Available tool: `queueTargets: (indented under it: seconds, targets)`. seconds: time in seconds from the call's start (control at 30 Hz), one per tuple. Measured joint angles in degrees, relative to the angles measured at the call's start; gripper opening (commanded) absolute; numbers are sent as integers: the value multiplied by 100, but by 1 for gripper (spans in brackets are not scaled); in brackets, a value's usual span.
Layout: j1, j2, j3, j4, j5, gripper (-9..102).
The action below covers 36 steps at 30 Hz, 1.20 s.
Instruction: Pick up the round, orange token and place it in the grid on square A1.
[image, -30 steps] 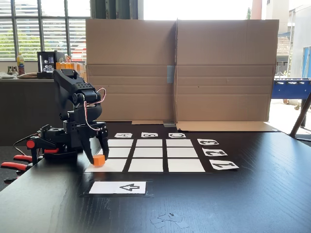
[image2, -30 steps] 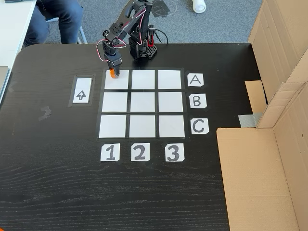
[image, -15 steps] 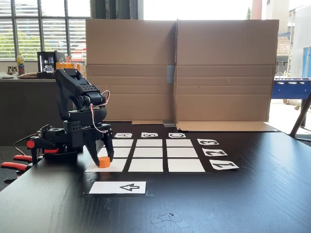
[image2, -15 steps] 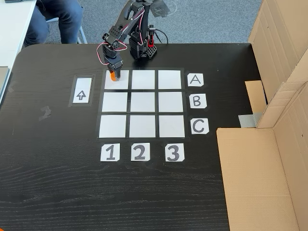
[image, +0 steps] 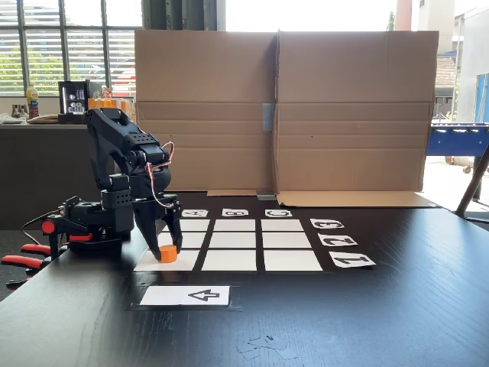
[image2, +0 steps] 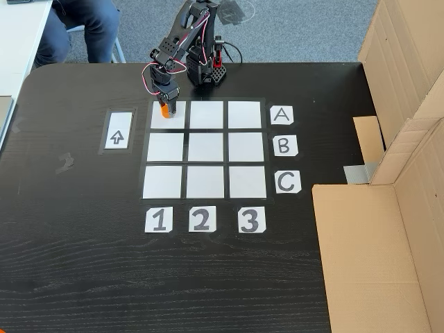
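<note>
My black two-finger tool (image: 168, 248) grasping small orange round token (image: 167, 253), token sitting on white corner square A1 (image2: 168, 121), far left of grid (image2: 205, 149) in top-down fixed view. I guess token light, hard, smooth; pinch round sides.

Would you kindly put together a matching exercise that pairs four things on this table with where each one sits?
Things:
1. orange token
2. arrow card
3. "C" card
4. "2" card

Places (as the view from above shows them):
a. below the grid's middle column
b. on square A1, between the fingers of the gripper
c. left of the grid, on its own
d. right of the grid's bottom row

Pairs: 1-b, 2-c, 3-d, 4-a
</note>
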Motion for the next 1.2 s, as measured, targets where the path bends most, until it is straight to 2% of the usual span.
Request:
queueTargets:
  seconds: [0.2, 0.43, 0.87, 1.2]
  targets:
    - [0, 9, 70, -114, 0, 15]
    - [26, -9, 97, -193, 9, 25]
    - [316, 44, 105, -360, 9, 26]
    - [756, 1011, 105, -369, 9, 26]
